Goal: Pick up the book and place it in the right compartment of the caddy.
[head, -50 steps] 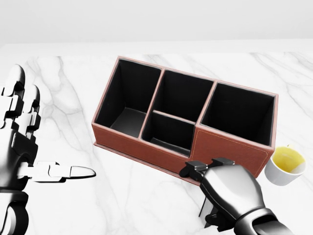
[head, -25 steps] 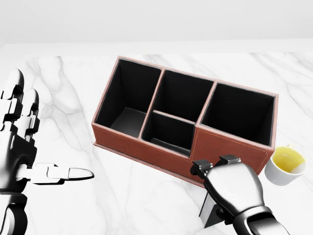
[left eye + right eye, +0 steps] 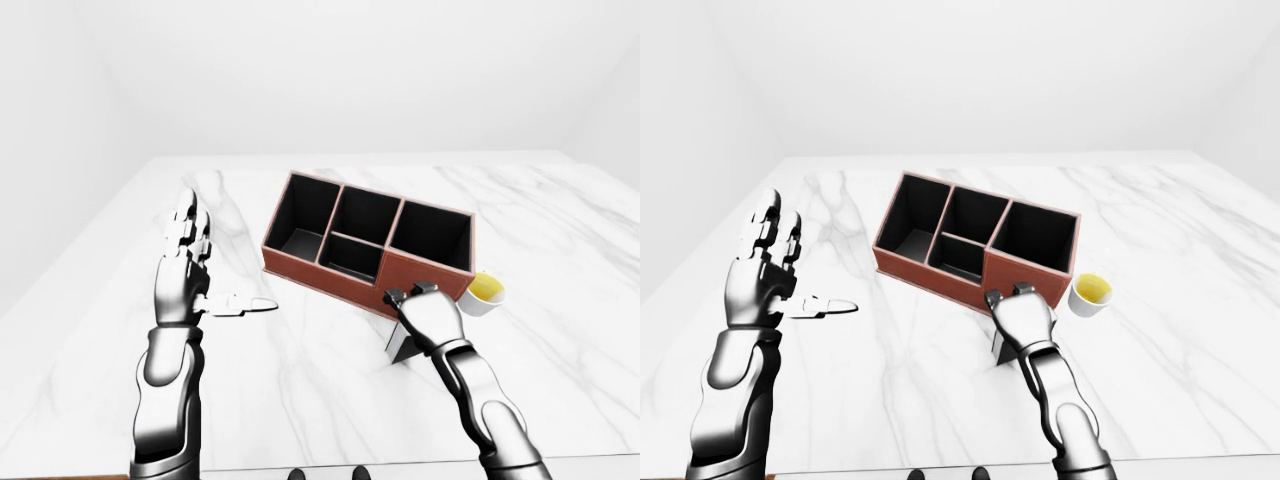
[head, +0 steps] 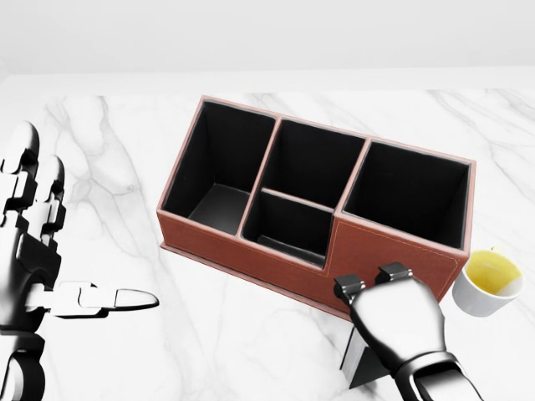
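Marble table (image 3: 300, 400) bearing the caddy (image 4: 251, 238), its right compartment (image 4: 410, 196) empty, directly above the right hand (image 4: 394, 322) in the head view. Book (image 4: 361, 361): dark, upright, under that hand, whose fingers curl over it, apparently gripping. Left hand (image 4: 38, 251): open, well apart at left

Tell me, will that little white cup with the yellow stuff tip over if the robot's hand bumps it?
The cup looks short and wide, so it would probably slide on the smooth marble table rather than tip. Being small, it likely moves easily, and its yellow contents might slosh.
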Motion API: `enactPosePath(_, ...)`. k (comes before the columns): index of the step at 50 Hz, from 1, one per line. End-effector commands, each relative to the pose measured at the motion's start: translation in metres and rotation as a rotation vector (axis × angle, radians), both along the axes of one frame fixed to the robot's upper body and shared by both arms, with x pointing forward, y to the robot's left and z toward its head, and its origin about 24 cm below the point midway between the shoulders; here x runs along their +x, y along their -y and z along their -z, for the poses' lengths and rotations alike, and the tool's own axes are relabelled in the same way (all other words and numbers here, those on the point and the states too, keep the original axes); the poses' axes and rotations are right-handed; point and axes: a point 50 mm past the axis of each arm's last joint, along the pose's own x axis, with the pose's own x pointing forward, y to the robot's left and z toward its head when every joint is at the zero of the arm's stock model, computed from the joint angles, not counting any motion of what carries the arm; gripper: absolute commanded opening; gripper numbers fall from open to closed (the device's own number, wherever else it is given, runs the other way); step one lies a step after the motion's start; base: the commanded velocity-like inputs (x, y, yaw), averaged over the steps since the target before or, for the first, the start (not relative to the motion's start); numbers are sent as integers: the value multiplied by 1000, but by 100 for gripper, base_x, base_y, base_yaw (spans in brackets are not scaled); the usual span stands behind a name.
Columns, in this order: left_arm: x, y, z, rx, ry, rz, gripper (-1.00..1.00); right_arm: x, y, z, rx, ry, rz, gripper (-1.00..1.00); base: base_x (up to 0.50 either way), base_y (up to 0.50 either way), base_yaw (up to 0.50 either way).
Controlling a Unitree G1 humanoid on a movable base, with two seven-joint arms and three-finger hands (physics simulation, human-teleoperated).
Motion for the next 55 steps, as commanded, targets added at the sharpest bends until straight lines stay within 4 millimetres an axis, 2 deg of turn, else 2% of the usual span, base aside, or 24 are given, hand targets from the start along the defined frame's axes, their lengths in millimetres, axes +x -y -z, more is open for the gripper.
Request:
enactPosePath(1, -1, 0, 2, 2, -6, -3, 100, 3, 5, 11, -65, 27, -3, 21, 0, 0, 0)
enactPosePath(26, -3, 0, 5, 3, -19, -3, 100, -1, 6, 28, -108, 11, -24, 19, 0, 0, 0)
enactPosePath(28, -3, 0, 5, 4, -19, -2, 100, -2, 6, 29, -111, 9, -26, 4, 0, 0, 0)
enactPosePath(29, -3, 0, 5, 4, -19, -2, 100, -3, 6, 31, -104, -7, -20, -15, 1, 0, 0)
enactPosePath(32, -3, 0, 4, 5, -17, -2, 100, -5, 6, 32, -99, -18, -18, -100, 0, 0, 0)
enactPosePath(44, -6, 1, 3, 4, -12, 2, 100, -9, 8, 31, -82, -26, -9, -100, 0, 0, 0)
enactPosePath(55, -8, 2, 4, 4, -11, 3, 100, -9, 7, 21, -32, -8, 1, -100, 0, 0, 0)
